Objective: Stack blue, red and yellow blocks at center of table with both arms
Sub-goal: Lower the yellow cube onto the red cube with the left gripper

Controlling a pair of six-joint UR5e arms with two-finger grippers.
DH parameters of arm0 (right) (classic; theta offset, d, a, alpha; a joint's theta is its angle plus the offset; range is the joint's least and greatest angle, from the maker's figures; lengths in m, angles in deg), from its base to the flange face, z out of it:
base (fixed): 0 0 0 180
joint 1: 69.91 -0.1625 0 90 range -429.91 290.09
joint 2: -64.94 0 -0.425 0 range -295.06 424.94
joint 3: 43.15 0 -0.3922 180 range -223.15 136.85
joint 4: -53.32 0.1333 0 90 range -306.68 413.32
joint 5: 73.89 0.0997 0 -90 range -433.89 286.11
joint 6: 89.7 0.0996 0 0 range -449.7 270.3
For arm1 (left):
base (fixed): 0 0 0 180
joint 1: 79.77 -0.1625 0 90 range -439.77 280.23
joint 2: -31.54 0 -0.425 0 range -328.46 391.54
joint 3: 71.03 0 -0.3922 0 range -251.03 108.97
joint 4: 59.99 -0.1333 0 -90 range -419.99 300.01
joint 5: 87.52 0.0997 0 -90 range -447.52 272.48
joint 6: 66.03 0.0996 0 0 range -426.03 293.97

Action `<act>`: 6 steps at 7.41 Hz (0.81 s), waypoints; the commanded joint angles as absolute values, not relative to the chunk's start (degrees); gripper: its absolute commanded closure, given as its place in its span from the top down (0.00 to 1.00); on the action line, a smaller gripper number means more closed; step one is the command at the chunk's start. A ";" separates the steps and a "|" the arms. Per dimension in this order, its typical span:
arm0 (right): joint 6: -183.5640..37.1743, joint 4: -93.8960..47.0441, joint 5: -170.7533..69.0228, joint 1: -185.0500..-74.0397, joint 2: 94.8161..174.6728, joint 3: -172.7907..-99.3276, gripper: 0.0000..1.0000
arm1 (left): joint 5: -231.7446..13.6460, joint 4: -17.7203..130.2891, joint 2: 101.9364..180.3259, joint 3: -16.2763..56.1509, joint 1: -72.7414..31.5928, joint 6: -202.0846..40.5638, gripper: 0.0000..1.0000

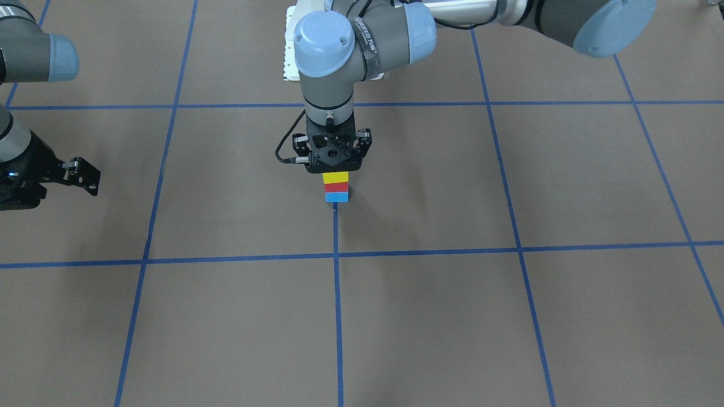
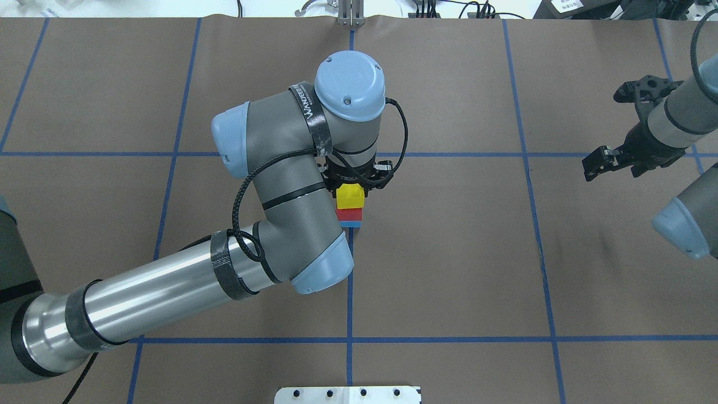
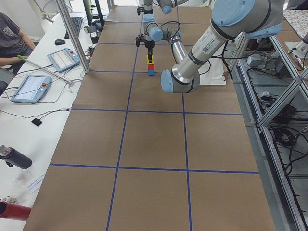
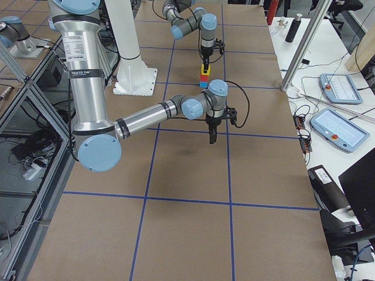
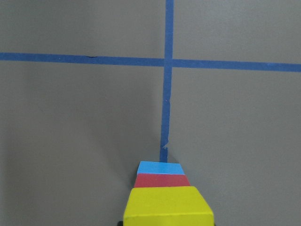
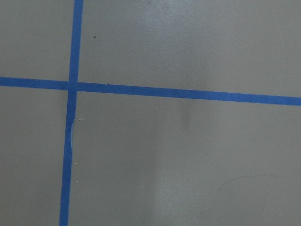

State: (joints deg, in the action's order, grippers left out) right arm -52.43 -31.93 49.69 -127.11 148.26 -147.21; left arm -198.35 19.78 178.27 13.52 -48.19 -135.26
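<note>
The yellow block (image 1: 335, 177) sits on the red block (image 1: 336, 187), which sits on the blue block (image 1: 336, 196), on the center tape line between two crossings. The stack also shows in the overhead view, with the yellow block (image 2: 350, 193) on top, and in the left wrist view (image 5: 167, 205). My left gripper (image 1: 334, 165) points straight down over the stack and looks shut on the yellow block. Its fingertips are mostly hidden. My right gripper (image 2: 604, 130) is open and empty, off to the side and apart from the stack.
Brown paper with a blue tape grid (image 1: 336, 255) covers the table. A white mounting plate (image 2: 348, 394) lies at the near edge. The left arm's elbow (image 2: 314, 264) hangs over the area just beside the stack. Operators' tablets (image 3: 31, 86) lie on a side desk.
</note>
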 commanded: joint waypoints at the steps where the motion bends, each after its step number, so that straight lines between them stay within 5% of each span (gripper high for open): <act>1: -52.43 -31.93 49.69 -127.13 148.26 -147.21 1.00 | -198.35 20.69 177.79 13.52 -48.22 -135.29 0.00; 4: -52.43 -31.93 49.69 -127.13 148.26 -147.21 1.00 | -198.35 20.69 177.70 13.78 -48.22 -135.20 0.00; 6: -52.43 -31.93 49.69 -127.04 148.17 -147.21 1.00 | -198.35 21.56 176.92 14.04 -48.22 -135.02 0.99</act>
State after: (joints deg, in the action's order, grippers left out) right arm -52.43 -31.93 49.69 -127.07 148.21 -147.21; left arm -198.35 20.92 177.49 13.86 -48.20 -135.09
